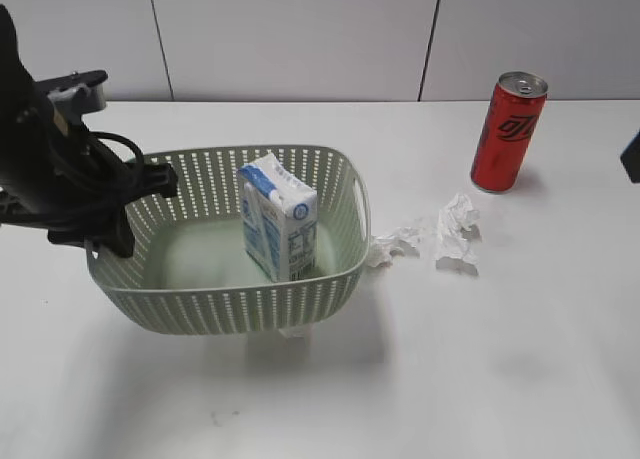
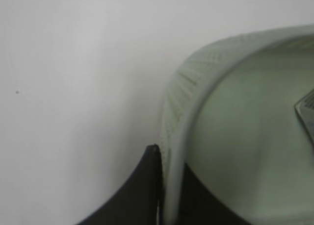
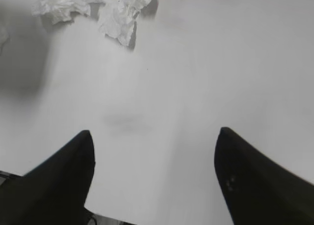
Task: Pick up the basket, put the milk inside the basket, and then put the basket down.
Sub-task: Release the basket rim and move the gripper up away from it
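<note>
The pale green basket is left of the table's middle. Its shadow spreads below and to the right, so it seems tilted or slightly off the table. The white and blue milk carton stands upright inside it. My left gripper is shut on the basket's left rim. In the left wrist view the two dark fingers pinch the basket wall between them. My right gripper is open and empty over bare table, away from the basket. Only a dark bit of the right arm shows at the exterior view's right edge.
A red soda can stands at the back right. Crumpled white tissue lies just right of the basket, and it also shows at the top of the right wrist view. A white wall runs behind the table.
</note>
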### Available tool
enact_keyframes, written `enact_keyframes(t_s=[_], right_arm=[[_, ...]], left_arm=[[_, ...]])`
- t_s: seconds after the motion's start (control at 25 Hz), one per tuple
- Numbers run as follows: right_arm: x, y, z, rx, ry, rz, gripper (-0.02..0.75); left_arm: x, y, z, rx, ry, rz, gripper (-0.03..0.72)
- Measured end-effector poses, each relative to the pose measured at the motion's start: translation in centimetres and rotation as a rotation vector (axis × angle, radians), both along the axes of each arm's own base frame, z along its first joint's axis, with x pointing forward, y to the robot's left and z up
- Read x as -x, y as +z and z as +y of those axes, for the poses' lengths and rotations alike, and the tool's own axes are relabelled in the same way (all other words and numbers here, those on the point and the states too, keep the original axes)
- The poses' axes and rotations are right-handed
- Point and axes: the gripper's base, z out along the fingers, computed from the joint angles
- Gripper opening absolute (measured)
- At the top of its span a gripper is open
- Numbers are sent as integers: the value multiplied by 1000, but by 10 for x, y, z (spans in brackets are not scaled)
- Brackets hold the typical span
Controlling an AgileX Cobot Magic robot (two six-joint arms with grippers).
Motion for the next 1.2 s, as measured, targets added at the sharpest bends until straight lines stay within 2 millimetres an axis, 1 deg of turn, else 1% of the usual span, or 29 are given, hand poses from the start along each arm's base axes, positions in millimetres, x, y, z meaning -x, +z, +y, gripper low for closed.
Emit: enact_keyframes(t_s=[0.12, 0.24, 0.36, 0.44, 0.56, 0.72, 0.88, 0.96, 1.08, 1.2], right_arm=[[33, -4, -7, 3, 1, -38, 593], [66, -13, -14, -8, -3, -101, 593], [95, -24, -20, -21, -13, -175, 593], [114, -31, -25, -34, -33, -221, 593], [136, -40, -31, -37, -48, -281, 593], [158, -47, -36, -51, -55, -375, 592], [172, -57, -39, -70, -61, -459, 592], [180, -58, -40, -78, -62, -495, 592], [190, -59, -42, -92, -63, -553, 592], [201, -63, -45, -97, -64, -604, 592]], left_arm=[[-16, 15, 2, 8, -1, -43, -1], [-38, 30, -2, 17, -9, -86, -1], [-59, 30, -7, -5, -24, -82, -1], [-71, 23, -12, -23, -36, -63, -1], [-85, 13, -17, -38, -50, -44, -1], [-95, -6, -21, -52, -55, -12, -1], [-101, -25, -17, -56, -37, 31, -1], [-105, -29, -14, -52, -27, 21, -1], [-110, -27, -13, -35, -14, -15, -1], [-113, -34, -15, -24, -7, -13, -1]])
